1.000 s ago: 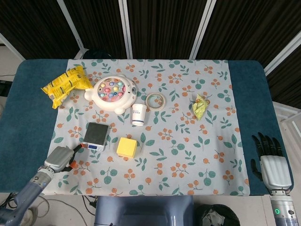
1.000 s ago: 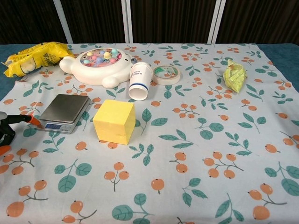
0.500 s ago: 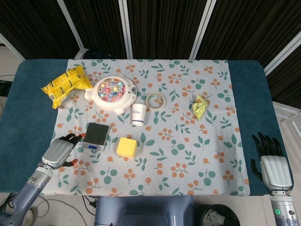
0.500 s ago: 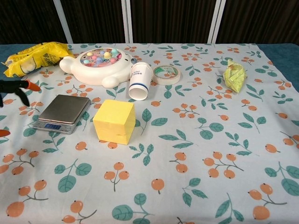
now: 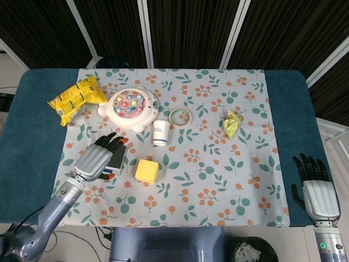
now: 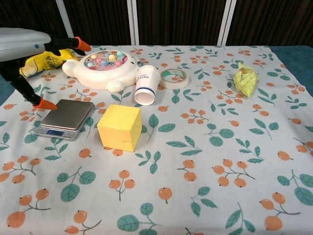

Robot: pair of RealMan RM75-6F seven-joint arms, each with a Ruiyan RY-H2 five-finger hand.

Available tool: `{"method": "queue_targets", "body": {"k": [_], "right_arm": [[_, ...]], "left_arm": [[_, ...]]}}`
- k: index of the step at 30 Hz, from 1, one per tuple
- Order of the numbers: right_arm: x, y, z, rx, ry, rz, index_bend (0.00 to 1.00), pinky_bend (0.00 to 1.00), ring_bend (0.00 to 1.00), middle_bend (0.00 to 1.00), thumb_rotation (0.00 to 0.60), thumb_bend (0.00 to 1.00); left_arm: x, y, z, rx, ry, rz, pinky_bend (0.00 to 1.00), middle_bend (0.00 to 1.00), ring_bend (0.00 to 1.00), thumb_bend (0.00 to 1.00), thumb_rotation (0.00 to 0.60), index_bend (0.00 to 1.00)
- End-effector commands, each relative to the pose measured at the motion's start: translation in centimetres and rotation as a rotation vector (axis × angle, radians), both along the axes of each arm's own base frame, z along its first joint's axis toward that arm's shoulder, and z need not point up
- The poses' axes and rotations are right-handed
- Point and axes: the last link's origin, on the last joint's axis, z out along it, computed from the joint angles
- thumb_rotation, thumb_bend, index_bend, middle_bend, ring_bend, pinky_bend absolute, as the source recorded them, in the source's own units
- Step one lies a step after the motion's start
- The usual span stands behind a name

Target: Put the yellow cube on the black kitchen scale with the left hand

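The yellow cube (image 5: 147,170) (image 6: 120,127) sits on the floral cloth, just right of the black kitchen scale (image 5: 117,160) (image 6: 66,118). My left hand (image 5: 98,155) (image 6: 29,51) hovers above the scale with its fingers spread and nothing in it, covering most of the scale in the head view. It is left of the cube and apart from it. My right hand (image 5: 314,183) rests open at the table's near right corner, far from both objects, seen only in the head view.
Behind the scale stands a white toy with coloured pegs (image 5: 132,107) (image 6: 103,67). A paper cup (image 5: 161,132) (image 6: 146,84) and a tape roll (image 5: 180,116) (image 6: 173,77) lie behind the cube. A yellow snack bag (image 5: 76,98) (image 6: 41,57) is far left, a green wrapper (image 5: 233,123) (image 6: 245,79) far right.
My left hand has risen from the table's near left edge and moved right and forward, now above the scale with fingers spread. The cube, scale and right hand have not moved.
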Motion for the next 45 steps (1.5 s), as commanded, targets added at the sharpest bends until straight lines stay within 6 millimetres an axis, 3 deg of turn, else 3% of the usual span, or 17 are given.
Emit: {"method": "queue_targets", "body": {"k": [1,20,31,38,45], "right_arm": [[0.0,0.0,0.1,-0.002,-0.001,0.001,0.0,0.0,0.0,0.0,0.6,0.58],[-0.1,0.0,0.3,-0.008,-0.005,-0.005,0.0,0.0,0.0,0.0,0.6,0.58],[-0.3,-0.1,0.4,-0.01,-0.008,-0.009,0.0,0.0,0.0,0.0,0.6,0.58],[-0.3,0.0,0.5,-0.012,-0.012,-0.007,0.0,0.0,0.0,0.0,0.6,0.58],[-0.2,0.0,0.4,-0.009,-0.011,-0.005,0.0,0.0,0.0,0.0,0.6,0.58]], "left_arm": [[2.4,0.4,-1.9,-0.067,0.03,-0.019,0.14,0.09,0.0,0.07,0.6,0.07],[4.0,0.3,-7.5,-0.164,0.166,0.009,0.15,0.11,0.0,0.07,0.6,0.07],[5.1,0.7,-9.9,-0.136,0.212,-0.042,0.28,0.25,0.13,0.16,0.6,0.11],[5.3,0.7,-10.1,-0.089,0.216,-0.082,0.39,0.38,0.27,0.32,0.6,0.16],[5.3,1.3,-7.9,-0.015,0.164,-0.098,0.4,0.38,0.27,0.34,0.6,0.17]]}}
